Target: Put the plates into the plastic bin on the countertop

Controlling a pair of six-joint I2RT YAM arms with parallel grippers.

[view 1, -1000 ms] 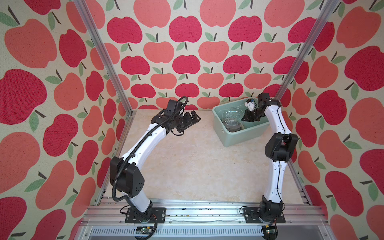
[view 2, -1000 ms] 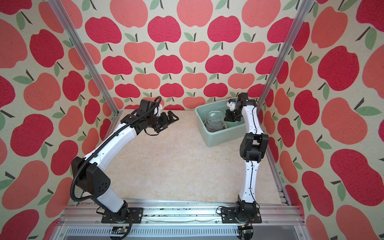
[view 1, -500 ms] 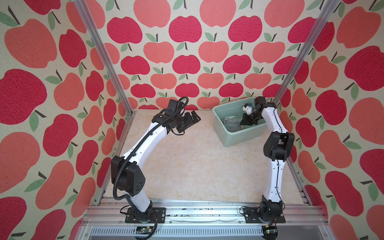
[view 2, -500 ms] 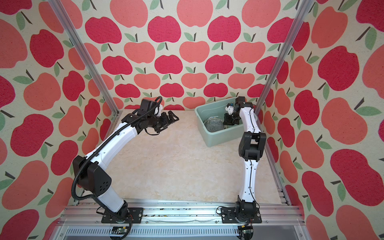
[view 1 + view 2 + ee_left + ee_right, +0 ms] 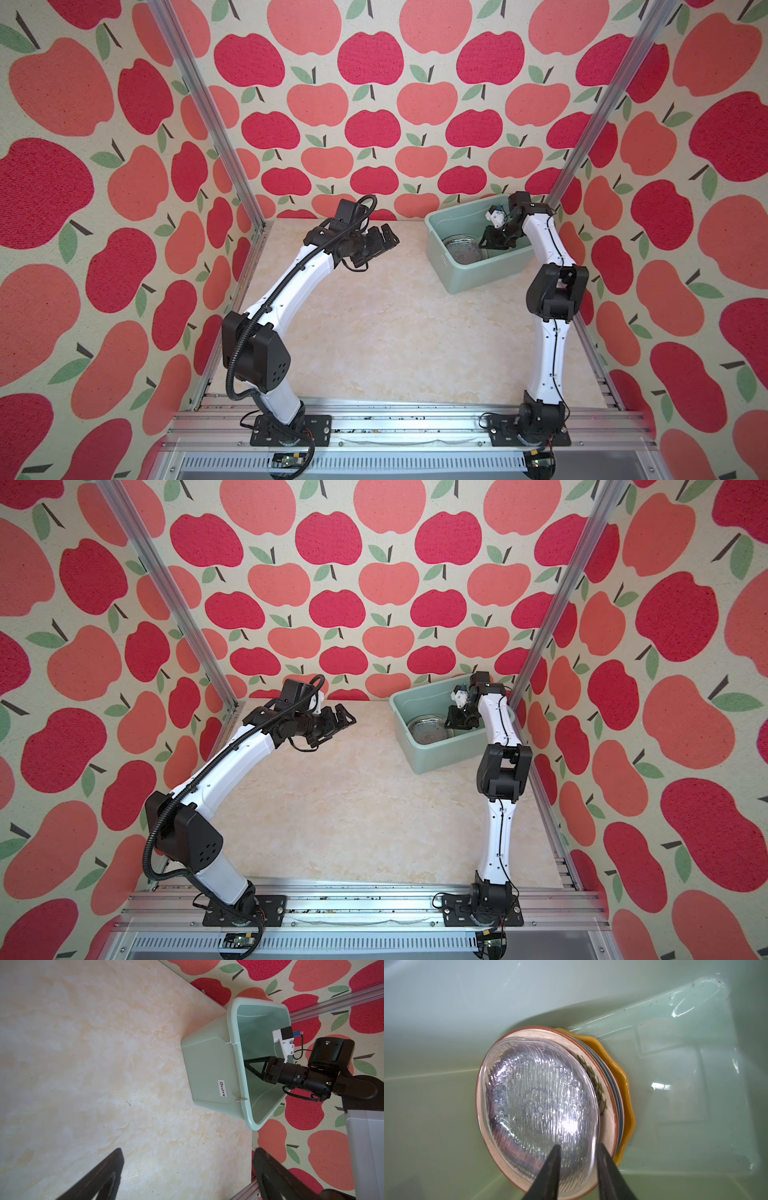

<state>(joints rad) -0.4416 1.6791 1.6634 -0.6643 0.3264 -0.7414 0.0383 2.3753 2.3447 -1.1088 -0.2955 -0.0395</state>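
Nearest, over the 11 o'clock part of the countertop, the left gripper hangs empty, jaws wide. Farther back, at 1 o'clock, the plastic bin holds the plates stacked flat, with the glass plate on top. The right gripper, much the lower claw, sits inside the bin, jaws narrowly parted astride that round plate's rim. The plate lies toward 9 o'clock from it. A second ago the jaws pinched the plate and held it tilted up; now it lies flat, released.

I seem to be in a staged lab cell: apple-print panels wall me in, aluminium posts frame the corners, and my left arm and right arm are bolted to a rail at the marble-look bench.
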